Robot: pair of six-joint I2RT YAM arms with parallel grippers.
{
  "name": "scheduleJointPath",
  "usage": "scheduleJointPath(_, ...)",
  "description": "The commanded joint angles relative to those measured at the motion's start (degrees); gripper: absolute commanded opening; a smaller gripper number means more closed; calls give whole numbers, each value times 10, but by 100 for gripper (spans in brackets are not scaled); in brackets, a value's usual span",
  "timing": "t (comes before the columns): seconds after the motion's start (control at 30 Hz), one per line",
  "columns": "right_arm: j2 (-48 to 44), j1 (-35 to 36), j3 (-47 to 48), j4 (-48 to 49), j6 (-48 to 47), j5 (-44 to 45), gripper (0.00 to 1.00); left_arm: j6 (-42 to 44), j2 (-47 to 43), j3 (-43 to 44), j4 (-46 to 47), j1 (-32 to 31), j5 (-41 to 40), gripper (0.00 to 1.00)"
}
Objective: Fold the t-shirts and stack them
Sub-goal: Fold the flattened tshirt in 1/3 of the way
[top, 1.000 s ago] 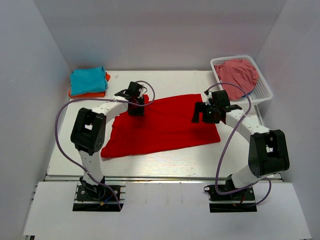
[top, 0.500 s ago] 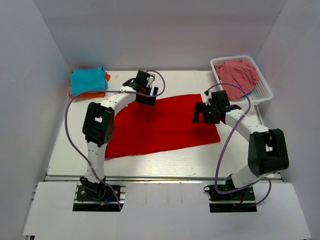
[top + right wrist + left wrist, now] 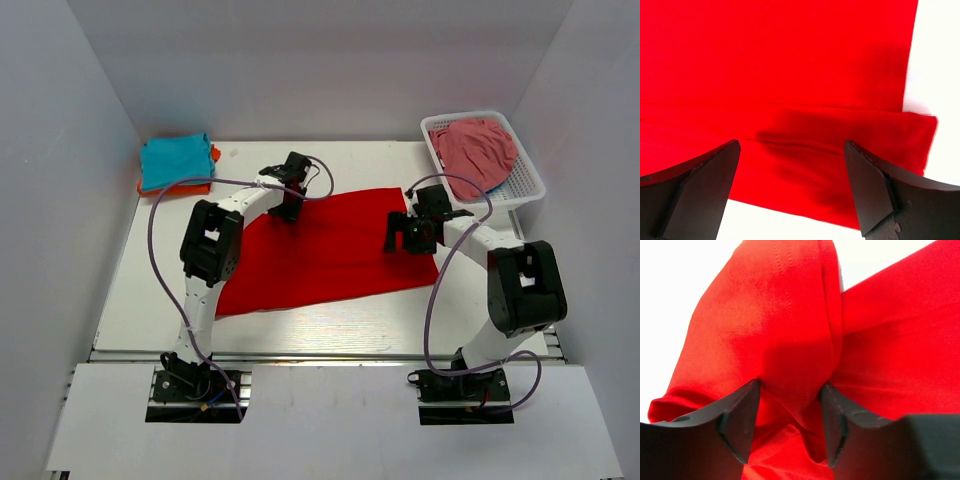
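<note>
A bright red t-shirt (image 3: 330, 250) lies spread flat in the middle of the white table (image 3: 330, 320). My left gripper (image 3: 291, 203) is at its far left corner. In the left wrist view that gripper (image 3: 790, 385) is closing on a raised fold of the red cloth (image 3: 790, 340), which touches both fingers. My right gripper (image 3: 408, 236) hovers over the shirt's right edge. Seen from the right wrist, it (image 3: 791, 145) stands wide open above the flat red cloth (image 3: 790, 60), holding nothing. Folded teal (image 3: 175, 158) and orange (image 3: 178, 188) t-shirts are stacked at the back left.
A white basket (image 3: 528, 186) at the back right holds a pink cloth (image 3: 475, 150). White walls close in the table on three sides. Cables loop from both arms over the table.
My left gripper moved toward the shirt's far edge, opened, and is closing again on a fold there. The shirt's far left corner now lies folded in. The right gripper stayed open and barely moved.
</note>
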Motion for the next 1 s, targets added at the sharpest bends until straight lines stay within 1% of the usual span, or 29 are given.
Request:
scheduleJointPath(0.0, 20, 0, -3, 17, 11, -5, 90, -4, -15, 23, -20, -3, -50, 57)
scheduleJointPath(0.03, 24, 0, -6, 19, 16, -3, 90, -4, -15, 23, -26, 3, -58, 48)
scheduleJointPath(0.07, 34, 0, -12, 22, 16, -3, 90, -4, -15, 32, -26, 3, -64, 45)
scheduleJointPath(0.1, 37, -2, -14, 23, 20, 4, 90, -9, -9, 37, -36, 3, -81, 40)
scheduleJointPath(0.13, 40, -2, -17, 22, 22, 8, 90, -17, -8, 37, -42, 10, -81, 34)
scheduleJointPath(0.17, 48, -1, -17, 21, 21, 12, 90, -17, -8, 44, -42, 16, -86, 19)
scheduleJointPath(0.2, 51, -1, -18, 19, 22, 14, 90, -24, -8, 44, -42, 16, -103, 8)
scheduleJointPath(0.23, 54, -1, -19, 18, 24, 15, 90, -24, -8, 49, -42, 16, -115, 0)
scheduleJointPath(0.27, 60, -2, -19, 18, 24, 15, 90, -24, -8, 56, -36, 21, -129, 0)
scheduleJointPath(0.33, 68, -1, -20, 17, 28, 16, 90, -24, -8, 68, -36, 21, -135, 0)
scheduleJointPath(0.43, 76, -1, -18, 17, 32, 22, 90, 0, -8, 101, -23, 33, -149, 0)
scheduleJointPath(0.5, 91, -3, -15, 10, 34, 23, 90, 37, -3, 117, -2, 48, -124, 0)
scheduleJointPath(0.6, 103, -2, -4, -4, 41, 32, 90, 76, 3, 142, 4, 63, -109, 0)
scheduleJointPath(0.63, 103, -4, -2, -2, 44, 35, 90, 82, 8, 142, 4, 63, -109, 7)
scheduleJointPath(0.7, 109, -4, 5, -17, 48, 37, 90, 88, 14, 155, 4, 78, -109, 17)
scheduleJointPath(0.73, 115, -4, 12, -19, 48, 40, 90, 94, 21, 163, 4, 78, -100, 33)
scheduleJointPath(0.77, 117, -4, 14, -26, 47, 44, 90, 94, 28, 163, 4, 84, -77, 44)
scheduleJointPath(0.8, 118, -4, 16, -30, 48, 44, 90, 99, 28, 163, 4, 84, -61, 52)
scheduleJointPath(0.83, 117, -4, 16, -27, 48, 44, 90, 99, 35, 163, 4, 84, -51, 86)
scheduleJointPath(0.87, 118, -4, 16, -29, 45, 43, 90, 99, 35, 163, 4, 90, -35, 99)
scheduleJointPath(0.97, 122, -4, 25, -29, 48, 37, 90, 72, 42, 163, -15, 90, -35, 100)
